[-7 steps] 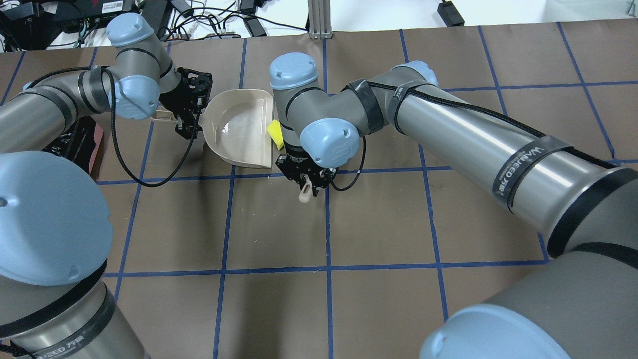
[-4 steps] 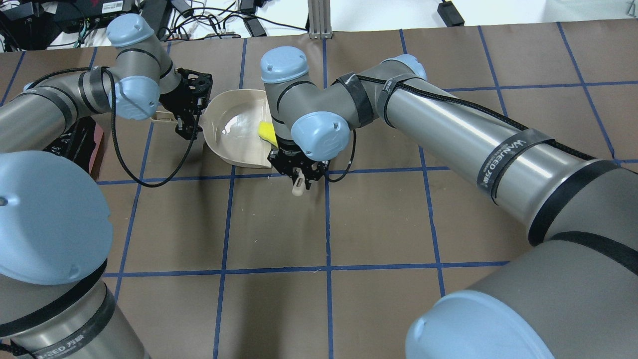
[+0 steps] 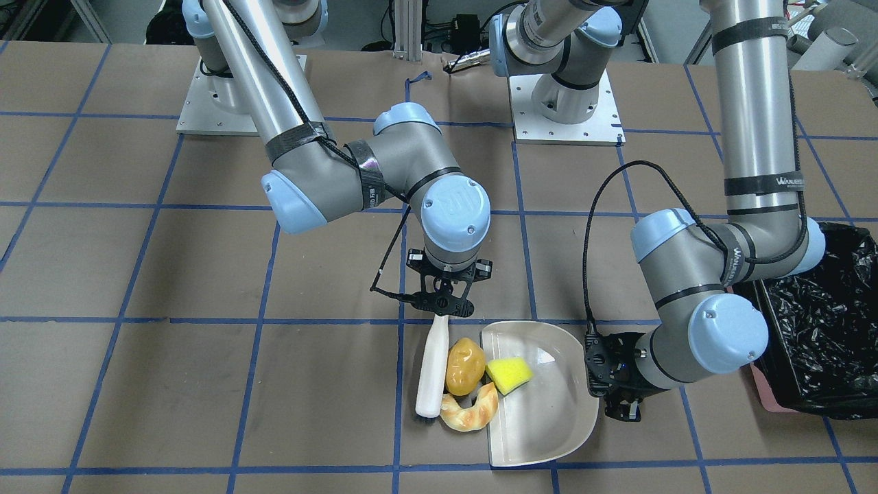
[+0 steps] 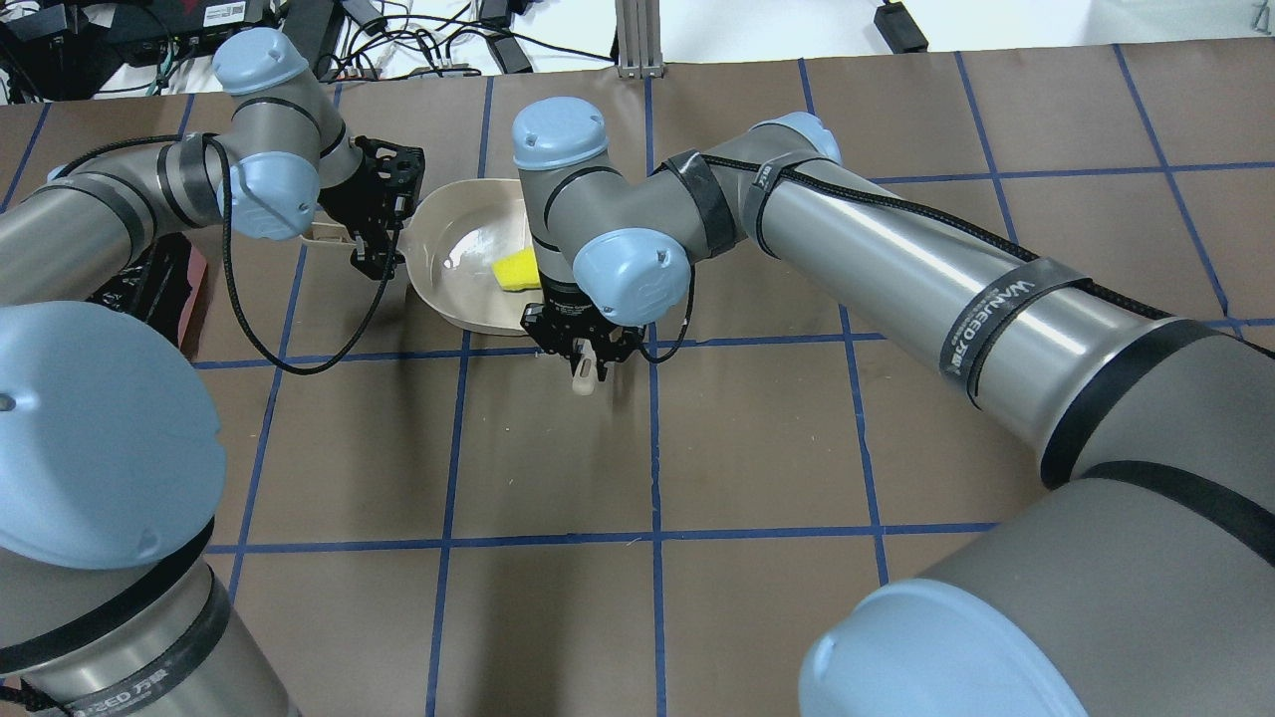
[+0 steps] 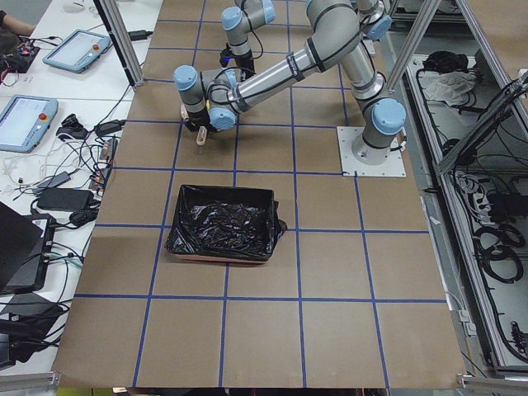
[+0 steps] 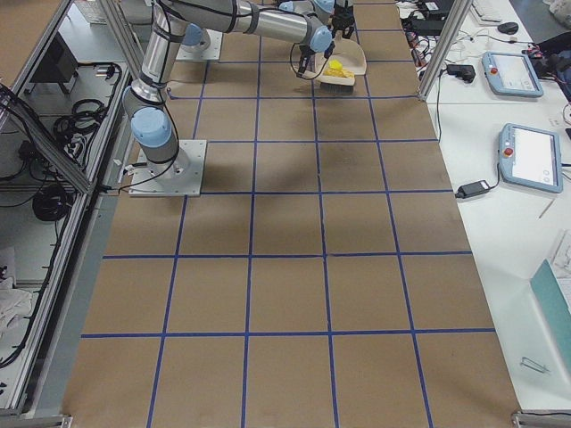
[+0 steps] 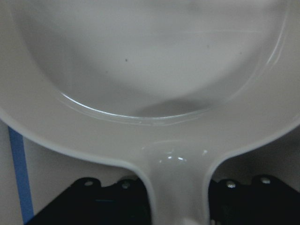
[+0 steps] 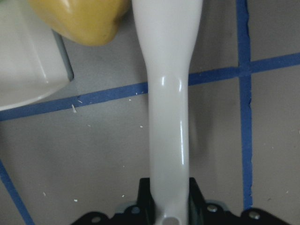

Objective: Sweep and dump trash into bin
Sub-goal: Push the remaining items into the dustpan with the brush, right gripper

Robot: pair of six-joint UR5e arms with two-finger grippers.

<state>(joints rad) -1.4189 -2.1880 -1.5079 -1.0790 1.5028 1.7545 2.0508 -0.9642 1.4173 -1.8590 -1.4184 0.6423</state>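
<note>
My right gripper (image 3: 443, 309) (image 4: 586, 351) is shut on the handle of a white brush (image 3: 432, 370) (image 8: 168, 117), whose bristle end rests on the table. Beside the brush lie the trash items. A glossy potato-like lump (image 3: 464, 365) (image 8: 82, 18) and a tan croissant (image 3: 473, 409) sit at the mouth of the beige dustpan (image 3: 549, 412) (image 4: 463, 249). A yellow sponge wedge (image 3: 509, 374) (image 4: 516, 269) lies inside the pan. My left gripper (image 3: 612, 376) (image 4: 379, 227) is shut on the dustpan's handle (image 7: 176, 183). The bin (image 3: 816, 322) (image 5: 223, 221), pink with a black bag, stands beyond my left arm.
Brown paper with a blue tape grid covers the table (image 4: 757, 438). The arm base plates (image 3: 566, 110) sit at the robot's side. Cables and tablets (image 6: 526, 152) lie off the table's far edge.
My right arm has swept the brush toward the dustpan, and the yellow wedge has slid from the pan's lip to inside it. The left arm and dustpan have held still.
</note>
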